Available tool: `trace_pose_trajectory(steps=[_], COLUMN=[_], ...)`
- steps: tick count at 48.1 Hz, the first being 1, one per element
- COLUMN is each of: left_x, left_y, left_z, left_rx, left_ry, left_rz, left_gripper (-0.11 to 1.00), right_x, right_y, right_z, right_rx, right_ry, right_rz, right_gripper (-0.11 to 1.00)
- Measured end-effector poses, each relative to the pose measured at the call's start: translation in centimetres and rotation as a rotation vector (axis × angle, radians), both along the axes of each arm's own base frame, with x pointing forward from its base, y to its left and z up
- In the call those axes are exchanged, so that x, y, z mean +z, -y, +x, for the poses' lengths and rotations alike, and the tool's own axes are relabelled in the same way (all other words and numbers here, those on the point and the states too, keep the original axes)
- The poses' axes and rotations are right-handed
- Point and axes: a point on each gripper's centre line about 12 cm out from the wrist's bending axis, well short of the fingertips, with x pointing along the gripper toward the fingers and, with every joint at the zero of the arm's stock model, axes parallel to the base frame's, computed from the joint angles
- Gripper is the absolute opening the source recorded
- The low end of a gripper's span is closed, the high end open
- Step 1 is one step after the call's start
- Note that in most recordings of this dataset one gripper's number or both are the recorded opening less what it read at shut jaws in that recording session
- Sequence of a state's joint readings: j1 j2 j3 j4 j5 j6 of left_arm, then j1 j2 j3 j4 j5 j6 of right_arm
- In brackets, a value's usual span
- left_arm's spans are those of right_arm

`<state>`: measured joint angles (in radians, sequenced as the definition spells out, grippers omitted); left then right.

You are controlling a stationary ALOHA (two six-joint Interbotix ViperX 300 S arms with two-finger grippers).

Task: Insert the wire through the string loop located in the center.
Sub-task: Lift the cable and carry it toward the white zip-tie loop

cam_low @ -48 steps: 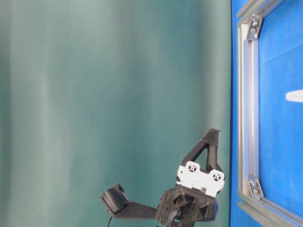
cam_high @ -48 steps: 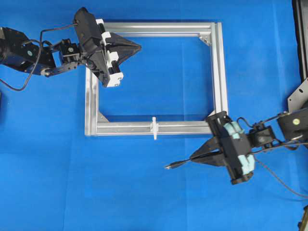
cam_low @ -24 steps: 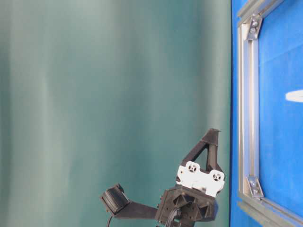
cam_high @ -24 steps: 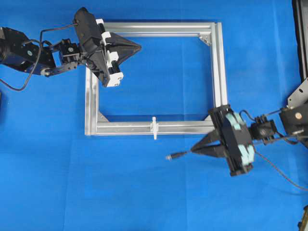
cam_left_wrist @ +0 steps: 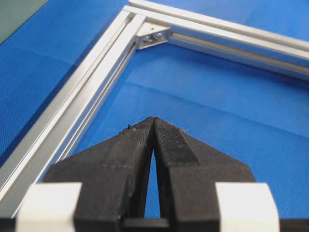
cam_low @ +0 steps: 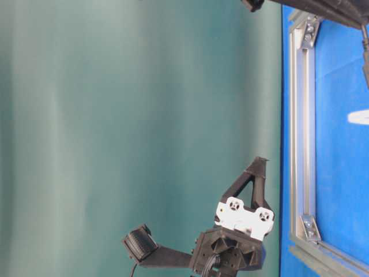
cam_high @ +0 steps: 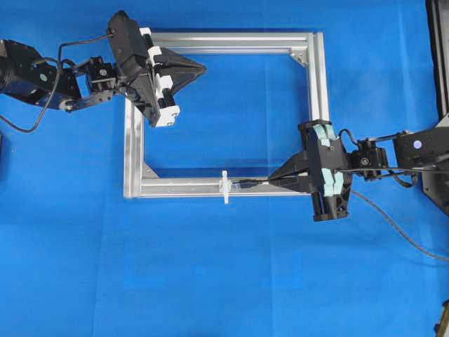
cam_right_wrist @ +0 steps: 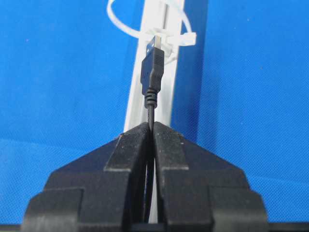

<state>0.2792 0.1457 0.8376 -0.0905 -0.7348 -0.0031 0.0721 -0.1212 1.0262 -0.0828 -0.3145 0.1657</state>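
A rectangular frame of silver aluminium rails (cam_high: 319,105) lies flat on the worktop (cam_high: 210,281), which is covered with a blue cloth. Small angle brackets (cam_high: 300,55) with screws brace the frame's inner corners; one such bracket (cam_left_wrist: 152,36) appears close up in the left wrist view, where two rails meet at a right angle. In the table-level view, a plain green curtain (cam_low: 138,115) forms the backdrop beside the worktop. A dark upright structure (cam_high: 438,56) stands at the right edge of the overhead view.
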Motion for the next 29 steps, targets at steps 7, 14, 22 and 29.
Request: trace_pose_trajectory(steps=[7,14,22,29], left_x=[0.0,-0.06,-0.1,0.0], left_y=[0.0,0.01,0.02,0.07], left_z=[0.0,0.01,-0.04,0.02], left_rx=[0.0,-0.002,-0.001,-0.003], left_ry=[0.0,-0.002,-0.003,-0.001], left_rz=[0.0,0.002,0.0,0.002], left_gripper=[0.0,0.0,0.0,0.0], right_x=[0.05,0.08,0.12,0.12], right_y=[0.18,0.22,0.16,0.16], right_z=[0.04,0.07,0.09,0.09], right_rx=[-0.006,-0.006,-0.004,-0.004], right_ry=[0.005,0.008,0.012,0.012], right_rz=[0.001,0.0,0.001,0.001], right_gripper=[-0.02,-0.02,-0.02,-0.02])
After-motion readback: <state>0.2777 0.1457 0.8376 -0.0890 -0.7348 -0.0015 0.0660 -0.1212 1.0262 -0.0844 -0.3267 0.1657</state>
